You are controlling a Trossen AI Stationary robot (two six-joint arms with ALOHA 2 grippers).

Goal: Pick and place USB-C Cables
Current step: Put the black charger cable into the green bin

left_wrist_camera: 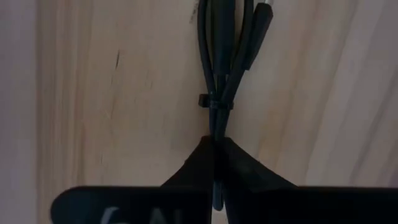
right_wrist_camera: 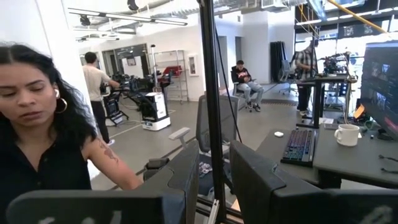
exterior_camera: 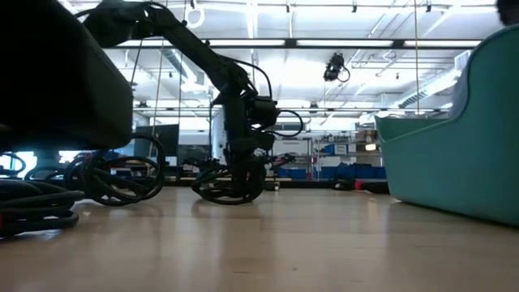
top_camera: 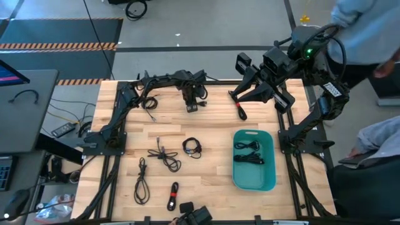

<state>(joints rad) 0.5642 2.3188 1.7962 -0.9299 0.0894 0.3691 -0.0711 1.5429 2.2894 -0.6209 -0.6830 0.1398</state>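
Note:
My left gripper (top_camera: 192, 106) points down at the far middle of the table, shut on a black USB-C cable bundle (left_wrist_camera: 219, 56) that lies on the wood. The low view shows that coil (exterior_camera: 230, 188) under the gripper (exterior_camera: 243, 174). Three more black cables (top_camera: 191, 147) (top_camera: 164, 156) (top_camera: 142, 182) lie loose nearer the front, and one with a red band (top_camera: 173, 197). A teal tub (top_camera: 270, 178) at the right holds two cables (top_camera: 249, 154). My right gripper (right_wrist_camera: 214, 180) waits raised at the far right, pointing level, fingers apart. My left gripper pinches the bundle between its two fingers (left_wrist_camera: 239, 162), just behind the small tie (left_wrist_camera: 210, 102) that binds the strands. The fingers come from above, pointing down. The coil still rests on the table (exterior_camera: 230, 199), stretching away from the fingertips.
A person stands beyond the table's far right corner (top_camera: 362, 25) and another shows close in the right wrist view (right_wrist_camera: 43, 124). A dark camera mount (top_camera: 194, 215) sits at the front edge. Bare wood lies between the loose cables and the tub.

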